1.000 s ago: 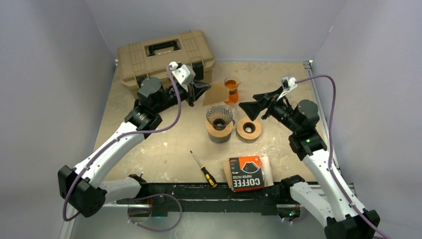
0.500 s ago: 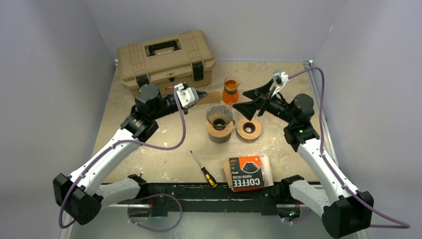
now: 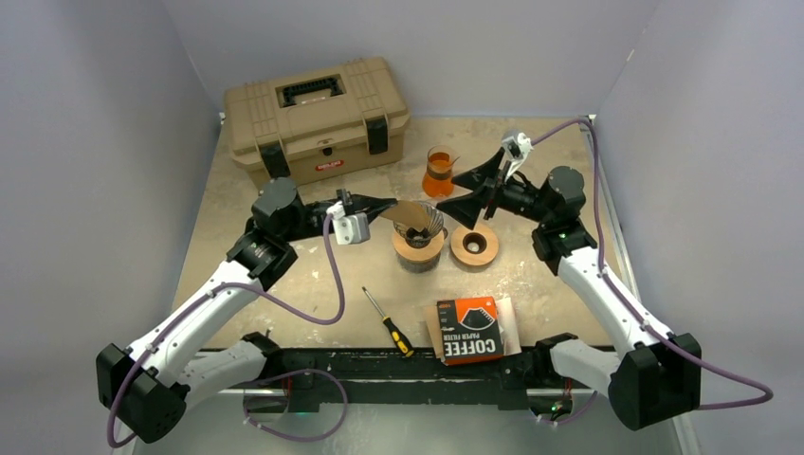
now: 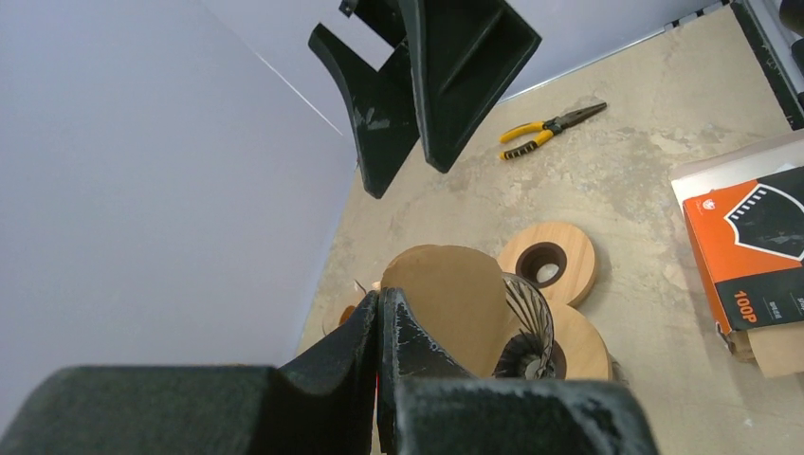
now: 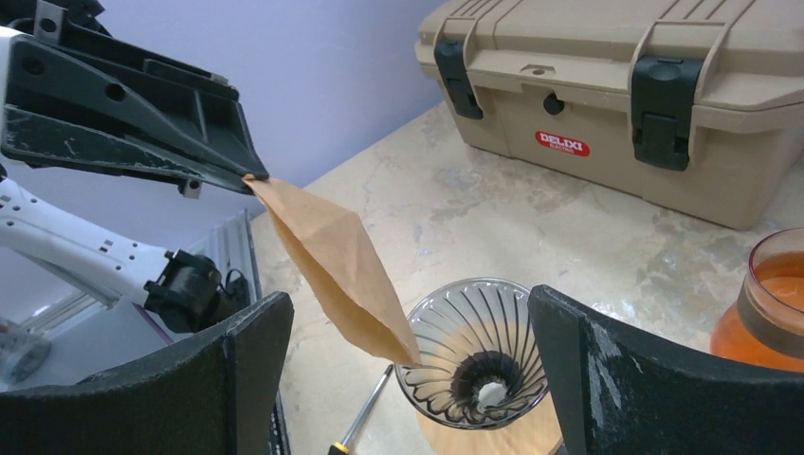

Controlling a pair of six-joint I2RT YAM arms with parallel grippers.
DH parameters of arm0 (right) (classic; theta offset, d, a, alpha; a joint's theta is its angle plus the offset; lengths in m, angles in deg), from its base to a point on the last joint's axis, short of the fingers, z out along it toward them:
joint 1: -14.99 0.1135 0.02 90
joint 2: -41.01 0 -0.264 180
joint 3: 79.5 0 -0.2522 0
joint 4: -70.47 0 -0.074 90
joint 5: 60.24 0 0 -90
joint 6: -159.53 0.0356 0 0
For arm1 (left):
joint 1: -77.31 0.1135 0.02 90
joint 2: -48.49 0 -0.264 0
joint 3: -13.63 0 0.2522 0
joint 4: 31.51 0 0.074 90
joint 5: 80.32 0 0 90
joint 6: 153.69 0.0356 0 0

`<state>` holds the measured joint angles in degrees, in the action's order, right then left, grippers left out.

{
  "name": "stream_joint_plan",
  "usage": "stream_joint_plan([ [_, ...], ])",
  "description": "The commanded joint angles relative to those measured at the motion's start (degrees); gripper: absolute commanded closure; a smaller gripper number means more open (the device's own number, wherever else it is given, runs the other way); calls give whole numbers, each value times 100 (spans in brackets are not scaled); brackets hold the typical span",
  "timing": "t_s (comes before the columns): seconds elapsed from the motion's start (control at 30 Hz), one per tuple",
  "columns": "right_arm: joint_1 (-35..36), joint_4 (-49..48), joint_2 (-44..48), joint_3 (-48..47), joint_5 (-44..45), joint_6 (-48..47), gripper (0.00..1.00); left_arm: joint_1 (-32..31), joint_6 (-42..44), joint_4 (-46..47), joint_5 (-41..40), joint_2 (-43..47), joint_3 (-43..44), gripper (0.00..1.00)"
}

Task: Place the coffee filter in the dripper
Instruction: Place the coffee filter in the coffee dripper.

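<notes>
My left gripper (image 3: 387, 206) is shut on a brown paper coffee filter (image 3: 410, 214) and holds it just left of the glass dripper (image 3: 424, 223), which stands on a round wooden base (image 3: 418, 252). In the right wrist view the filter (image 5: 334, 275) hangs slanted from the left fingers (image 5: 190, 133), its lower tip above the left rim of the dripper (image 5: 479, 353). In the left wrist view the filter (image 4: 455, 303) covers part of the dripper (image 4: 527, 324). My right gripper (image 3: 466, 191) is open and empty, hovering above and right of the dripper.
A tan toolbox (image 3: 316, 114) stands at the back left. A glass of orange liquid (image 3: 439, 172) stands behind the dripper. A second wooden ring (image 3: 474, 245) lies right of it. A screwdriver (image 3: 387, 321) and a coffee filter box (image 3: 470, 328) lie near the front. Pliers (image 4: 550, 128) lie far right.
My left gripper has swung toward the front from near the toolbox, carrying the filter over the dripper's rim. My right gripper has sunk a little and shifted slightly left above the dripper.
</notes>
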<state>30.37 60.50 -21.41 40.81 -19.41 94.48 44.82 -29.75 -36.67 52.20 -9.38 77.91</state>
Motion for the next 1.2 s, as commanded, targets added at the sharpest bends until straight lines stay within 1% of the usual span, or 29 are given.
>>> stream_joint_plan([
  [0.0,71,175,-17,-383,-214,-488,1,23,137,580,368,202,-121,100],
  [0.1,135,236,-90,-381,-170,-558,2,23,17,676,413,229,-133,100],
  [0.23,221,263,-202,-401,-105,-651,7,23,-100,715,414,286,-162,100],
  [0.37,292,468,-309,-530,-60,-835,14,23,-176,795,381,311,-175,100],
  [0.57,516,587,-397,-552,125,-981,16,24,-331,940,411,285,-191,100],
  [0.77,627,577,-469,-575,161,-1037,19,24,-369,978,353,319,-216,100],
  [0.87,638,637,-388,-584,276,-1063,20,23,-369,972,282,326,-218,100],
  [1.0,639,658,-130,-472,665,-1074,18,25,-362,921,236,354,-216,100],
  [1.17,637,693,-100,-413,748,-1082,18,23,-308,772,185,432,-226,100],
])
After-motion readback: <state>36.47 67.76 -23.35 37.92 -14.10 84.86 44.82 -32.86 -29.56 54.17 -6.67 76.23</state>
